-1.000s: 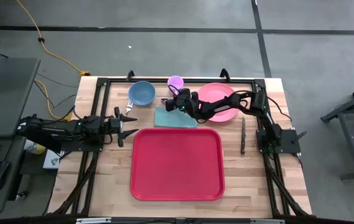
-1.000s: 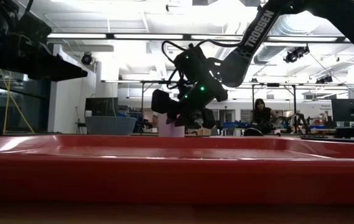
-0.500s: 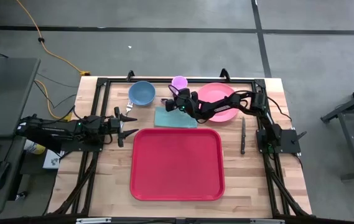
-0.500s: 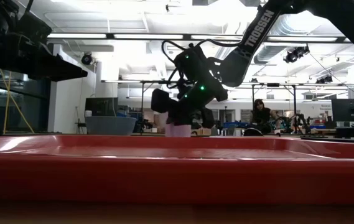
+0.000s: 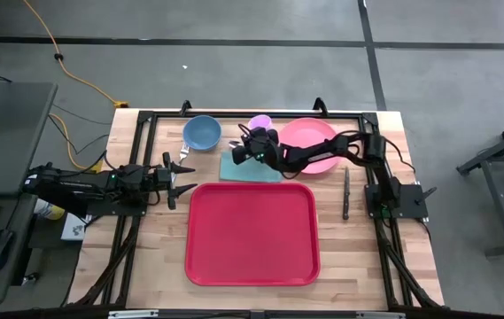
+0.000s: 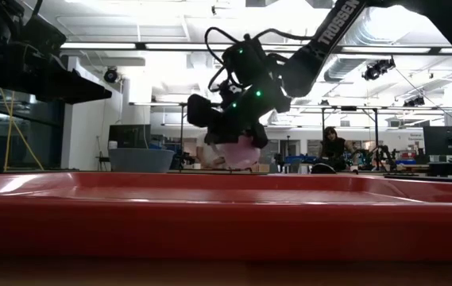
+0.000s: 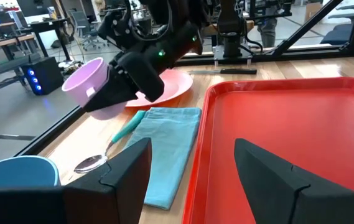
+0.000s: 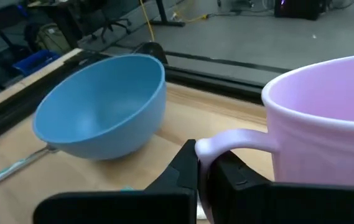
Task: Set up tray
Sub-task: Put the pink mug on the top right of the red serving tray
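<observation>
A lilac mug (image 5: 260, 122) hangs tilted above the far part of the table, between the blue bowl (image 5: 202, 132) and the pink plate (image 5: 312, 143). My right gripper (image 5: 250, 142) is shut on it; the low view shows the mug (image 6: 238, 152) under the gripper (image 6: 227, 131), clear of the table. The big red tray (image 5: 252, 232) lies bare in the middle of the table. A teal napkin (image 5: 250, 167) lies flat just beyond the tray's far rim. My left gripper (image 5: 176, 175) waits open at the table's left side. My right gripper pinches the mug's handle (image 8: 229, 140) between its two fingers (image 8: 186, 163). The fingers come from the table's right side and slant a little down. The mug is lifted clear and tilted (image 7: 89, 87), its mouth still mostly upward.
A spoon (image 7: 93, 163) with a teal handle lies beside the napkin, near the bowl. A knife (image 5: 345, 193) lies to the right of the tray. Black frame rails (image 5: 234, 115) run along the table's far and side edges.
My right gripper has risen a little with the mug. The mug stood upright on the table a second ago. It now hangs tilted, clear of the table, shifted slightly toward the plate.
</observation>
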Tool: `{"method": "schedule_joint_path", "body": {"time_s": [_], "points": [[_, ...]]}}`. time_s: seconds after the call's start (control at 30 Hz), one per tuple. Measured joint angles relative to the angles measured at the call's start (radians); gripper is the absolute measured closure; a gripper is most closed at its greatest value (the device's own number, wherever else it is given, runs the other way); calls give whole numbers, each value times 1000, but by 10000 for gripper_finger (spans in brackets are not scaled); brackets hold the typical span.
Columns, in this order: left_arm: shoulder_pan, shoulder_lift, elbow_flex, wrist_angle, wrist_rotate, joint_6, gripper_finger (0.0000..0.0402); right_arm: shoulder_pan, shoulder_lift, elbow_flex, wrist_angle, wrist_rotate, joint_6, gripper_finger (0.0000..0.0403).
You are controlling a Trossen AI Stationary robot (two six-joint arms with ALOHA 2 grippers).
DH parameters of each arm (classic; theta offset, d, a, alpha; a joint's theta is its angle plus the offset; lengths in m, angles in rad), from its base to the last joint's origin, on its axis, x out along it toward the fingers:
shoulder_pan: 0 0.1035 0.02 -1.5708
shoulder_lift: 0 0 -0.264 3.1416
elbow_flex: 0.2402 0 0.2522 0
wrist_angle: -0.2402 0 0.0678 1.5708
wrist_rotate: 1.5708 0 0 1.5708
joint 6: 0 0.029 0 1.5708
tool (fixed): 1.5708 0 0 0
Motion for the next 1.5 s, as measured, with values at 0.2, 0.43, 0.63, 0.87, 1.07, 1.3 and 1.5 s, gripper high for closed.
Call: {"method": "schedule_joint_path", "body": {"time_s": [0.2,0.43,0.63,0.87,1.07,1.3,1.5], "points": [[0,0,0,0,0,0,140,0,-48,0,5,-105,-41,401],[0,0,0,0,-5,5,140,42,-144,0,-8,-404,-108,402],[0,0,0,1,-8,8,140,119,-252,0,-100,-613,-139,402],[0,0,0,0,-8,8,140,273,-366,0,-328,-581,-104,402],[0,0,0,0,-9,8,140,455,-422,-2,-504,-282,29,402],[0,0,0,1,-11,8,140,654,-428,-3,-706,103,353,403],[0,0,0,1,-11,8,140,742,-423,-3,-976,352,641,403]]}}
